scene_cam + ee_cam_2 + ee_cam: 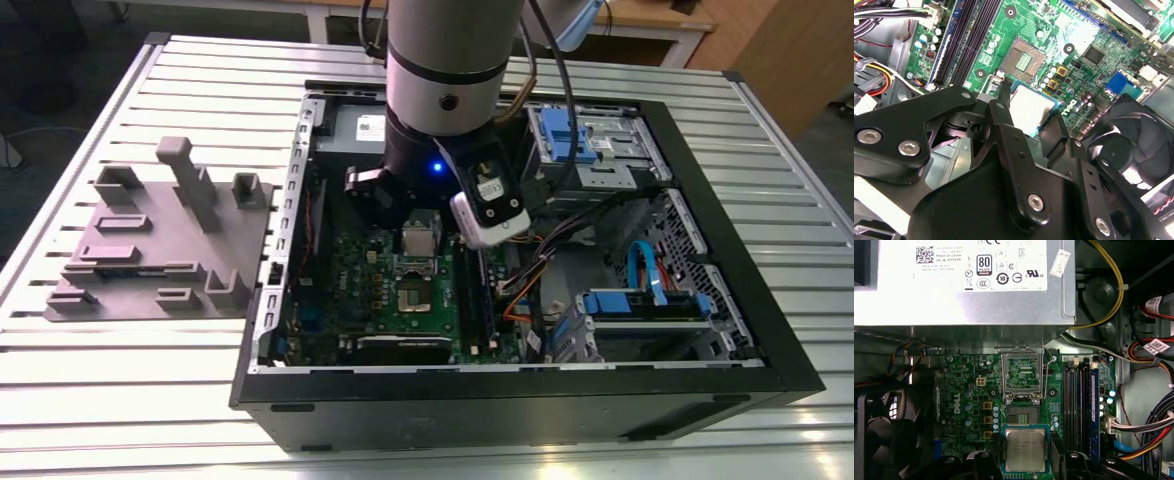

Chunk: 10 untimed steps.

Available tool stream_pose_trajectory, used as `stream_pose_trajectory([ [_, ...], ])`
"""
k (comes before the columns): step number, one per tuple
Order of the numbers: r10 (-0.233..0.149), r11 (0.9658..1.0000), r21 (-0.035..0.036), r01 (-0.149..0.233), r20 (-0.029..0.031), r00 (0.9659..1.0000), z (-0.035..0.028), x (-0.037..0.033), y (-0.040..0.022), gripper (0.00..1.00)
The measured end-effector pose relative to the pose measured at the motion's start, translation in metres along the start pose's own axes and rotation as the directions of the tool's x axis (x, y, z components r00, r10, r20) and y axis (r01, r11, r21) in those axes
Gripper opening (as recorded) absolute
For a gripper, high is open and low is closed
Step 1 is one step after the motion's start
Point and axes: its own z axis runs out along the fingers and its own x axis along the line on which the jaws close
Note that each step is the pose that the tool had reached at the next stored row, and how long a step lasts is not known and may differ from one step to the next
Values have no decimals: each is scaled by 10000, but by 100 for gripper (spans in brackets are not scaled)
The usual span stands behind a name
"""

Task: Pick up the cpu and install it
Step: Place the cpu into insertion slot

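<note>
1. Your gripper [1030, 120] is clamping the cpu [1025, 449] by opposite edges, holding it level for seating.
2. You are hovering it just beside the open socket [1021, 415], whose load plate [1024, 371] is standing raised to admit it.

- Worktop [147, 400]: pale, slatted metal.
- Computer case [534, 405]: black, open-topped, lying flat, exterior view's right.
- Tray [140, 255]: purple-grey, upright blocks, just beside the case, exterior view's left.
</note>
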Motion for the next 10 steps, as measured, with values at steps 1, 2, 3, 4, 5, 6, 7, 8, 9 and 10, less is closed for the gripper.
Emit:
stream_pose_trajectory([
  [1, 0, 10000, 0, 0, 0, 10000, 1, 0, 0, 47],
  [2, 0, 10000, -1, 0, 0, 10000, 2, 0, 0, 47],
  [3, 0, 10000, -2, 0, 0, 10000, 3, -2, 1, 47],
  [4, 0, 10000, -3, 0, 1, 10000, 7, -4, 2, 47],
  [5, 0, 10000, -2, 0, 1, 10000, 11, -7, 6, 47],
  [6, -1, 10000, 0, 1, 0, 10000, 17, -14, 12, 47],
  [7, 0, 10000, -1, 0, 0, 10000, 25, -19, 18, 47],
  [8, 0, 10000, -3, 0, 1, 10000, 35, -23, 22, 47],
  [9, 1, 10000, -3, -1, 1, 10000, 46, -24, 24, 47],
  [10, 0, 10000, 0, 0, 0, 10000, 59, -24, 24, 47],
])
